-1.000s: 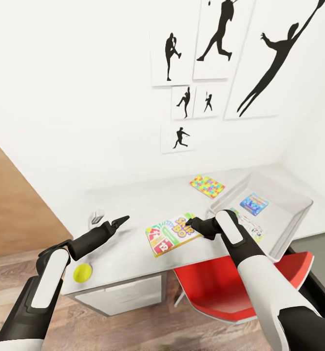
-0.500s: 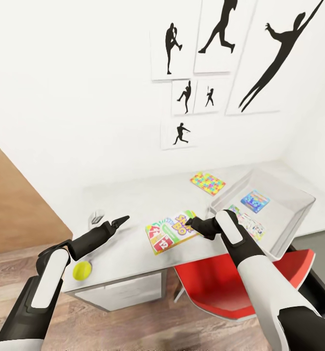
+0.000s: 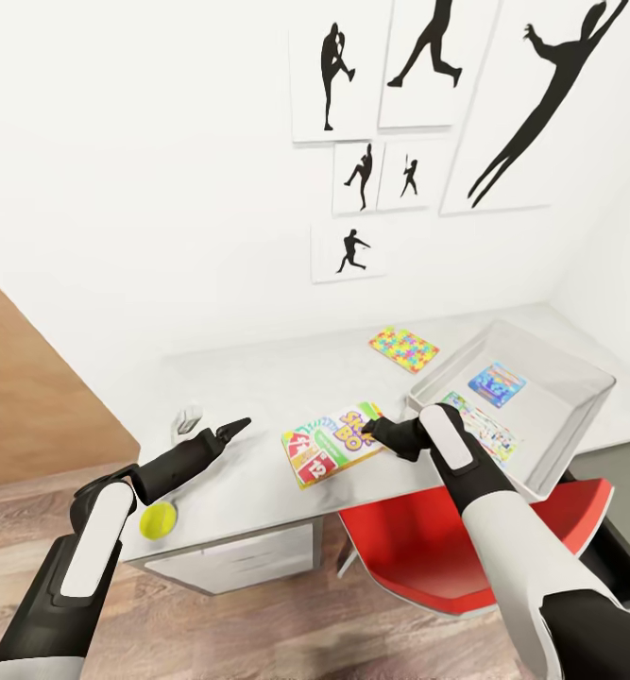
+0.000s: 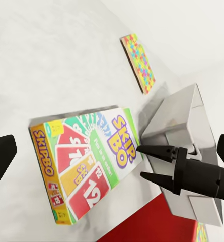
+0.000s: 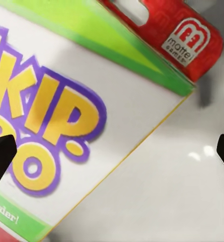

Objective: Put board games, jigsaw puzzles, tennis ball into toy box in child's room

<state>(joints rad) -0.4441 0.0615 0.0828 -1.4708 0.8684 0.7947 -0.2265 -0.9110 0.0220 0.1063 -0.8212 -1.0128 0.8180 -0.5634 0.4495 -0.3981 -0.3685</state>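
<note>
The Skip-Bo board game (image 3: 333, 442) lies flat near the front edge of the table (image 3: 258, 387). My right gripper (image 3: 371, 433) is open at the box's right edge; the left wrist view shows its two fingers (image 4: 157, 151) spread beside the Skip-Bo (image 4: 86, 156). My left gripper (image 3: 239, 427) hovers open to the left of the box, holding nothing. The tennis ball (image 3: 158, 519) rests at the table's front left corner. One jigsaw puzzle (image 3: 403, 348) lies at the back. The toy box (image 3: 555, 401) on the right holds a small blue board game (image 3: 497, 383) and a white, green-edged one (image 3: 485, 433).
A red-seated chair (image 3: 447, 552) is tucked under the table below my right arm. A small pale object (image 3: 187, 418) sits on the table by my left gripper. Baseball silhouette pictures (image 3: 352, 250) hang on the white wall. Wood floor lies at the left.
The whole view has drifted a little, so the camera moved. The toys keep their places relative to each other, but both grippers have moved a little relative to them.
</note>
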